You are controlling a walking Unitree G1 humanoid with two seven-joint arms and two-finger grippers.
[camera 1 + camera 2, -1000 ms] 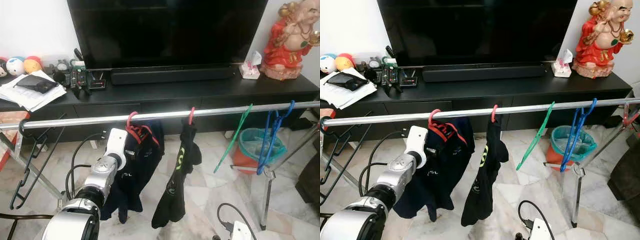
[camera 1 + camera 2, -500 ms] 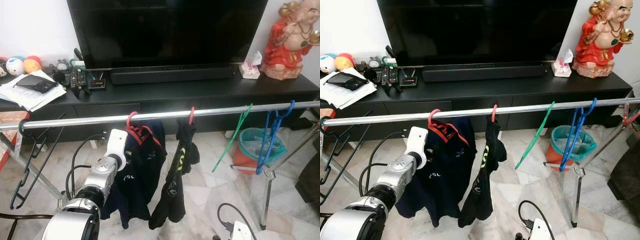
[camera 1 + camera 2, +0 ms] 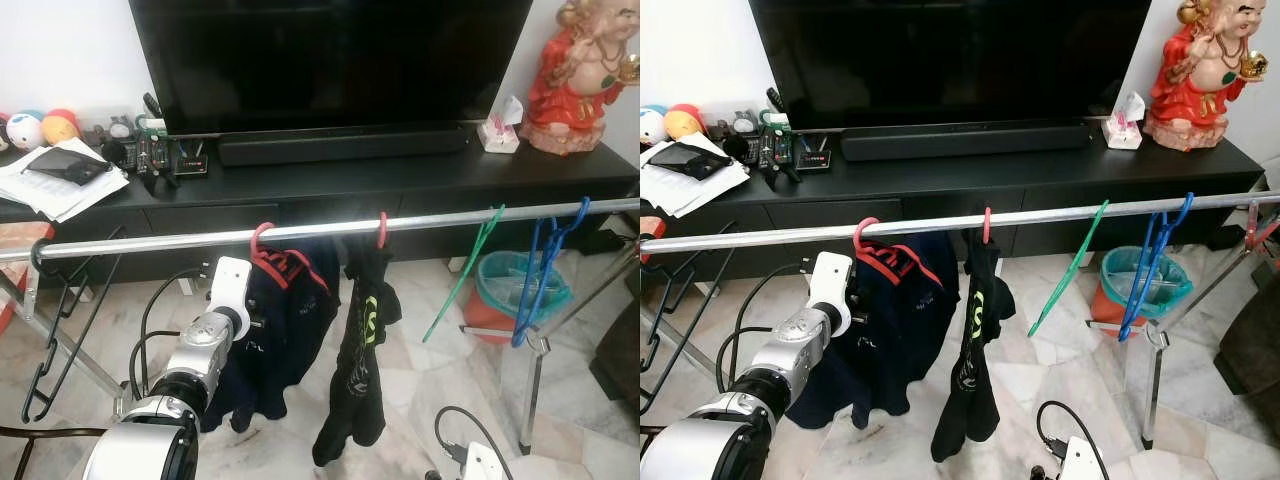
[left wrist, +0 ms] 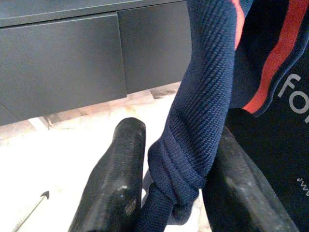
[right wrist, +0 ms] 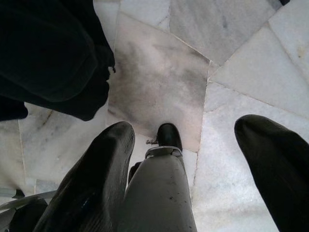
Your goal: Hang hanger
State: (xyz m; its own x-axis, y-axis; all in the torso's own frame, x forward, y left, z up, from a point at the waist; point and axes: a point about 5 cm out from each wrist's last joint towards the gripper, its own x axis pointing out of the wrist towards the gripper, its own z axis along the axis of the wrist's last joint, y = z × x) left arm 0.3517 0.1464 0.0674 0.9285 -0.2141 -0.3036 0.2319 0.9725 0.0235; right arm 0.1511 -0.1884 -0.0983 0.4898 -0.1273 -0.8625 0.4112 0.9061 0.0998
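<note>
Marble floor (image 3: 420, 380); black TV cabinet (image 3: 400, 185)

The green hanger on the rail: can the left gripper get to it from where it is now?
Probably not directly: the left gripper is open around the navy garment, and the black garment hangs between it and the green hanger.

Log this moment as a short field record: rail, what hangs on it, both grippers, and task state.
rail: silver rail running across in front of the black TV cabinet
red hanger: red hanger hooked on the rail, carrying the navy garment
next item: black garment on a second red hook
empty hangers: green hanger, blue hanger, black hanger
left gripper: left gripper with the navy garment's ribbed fabric between its fingers
right gripper: right gripper open, low over the marble floor
task state: hanger already on the rail
</note>
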